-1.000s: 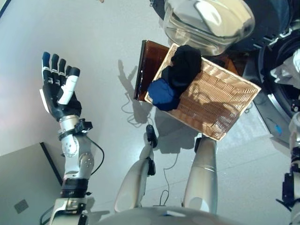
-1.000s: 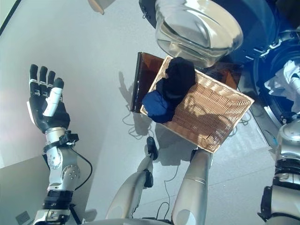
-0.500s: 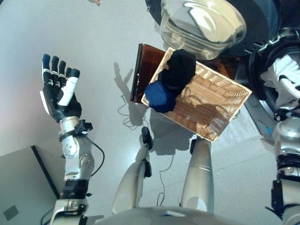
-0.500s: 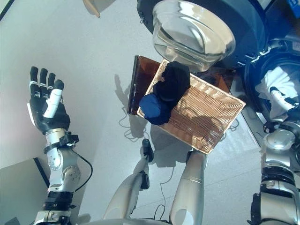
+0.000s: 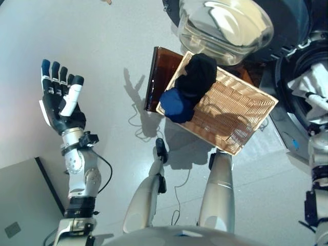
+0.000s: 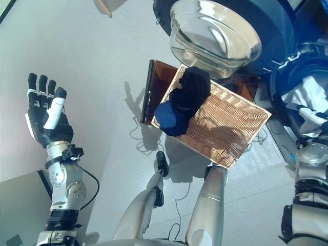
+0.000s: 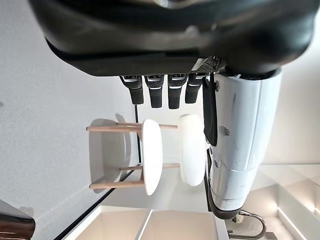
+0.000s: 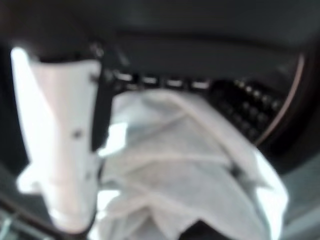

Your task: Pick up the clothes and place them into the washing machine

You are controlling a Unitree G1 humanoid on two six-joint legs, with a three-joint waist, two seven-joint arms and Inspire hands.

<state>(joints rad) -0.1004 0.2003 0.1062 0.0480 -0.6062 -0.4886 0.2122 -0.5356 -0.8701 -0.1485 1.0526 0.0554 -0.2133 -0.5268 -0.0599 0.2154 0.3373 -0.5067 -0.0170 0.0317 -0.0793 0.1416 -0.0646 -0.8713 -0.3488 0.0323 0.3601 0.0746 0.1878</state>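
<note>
**White garment at the drum, dark ones waiting in the basket**

Fingers of my left hand stand straight and spread, holding nothing, raised well off to the left over bare floor. My right hand is at the far right, reaching into the round mouth of the dark-blue front-loading washing machine; its white-covered thumb lies against a crumpled white cloth, but whether the fingers grip that cloth I cannot tell — they are hidden.

I judge the task partly done: the white cloth sits in the drum opening, in or nearly in, with perforated drum wall visible behind it in the right wrist view. Two pieces remain to be moved.

Those sit in the rectangular woven wicker basket on a low brown stand just before the machine, bunched at its left end — a black garment piled touching a rolled dark-blue garment. Otherwise the basket shows bare weave. The machine's glass-domed door hangs open above the basket.
</note>
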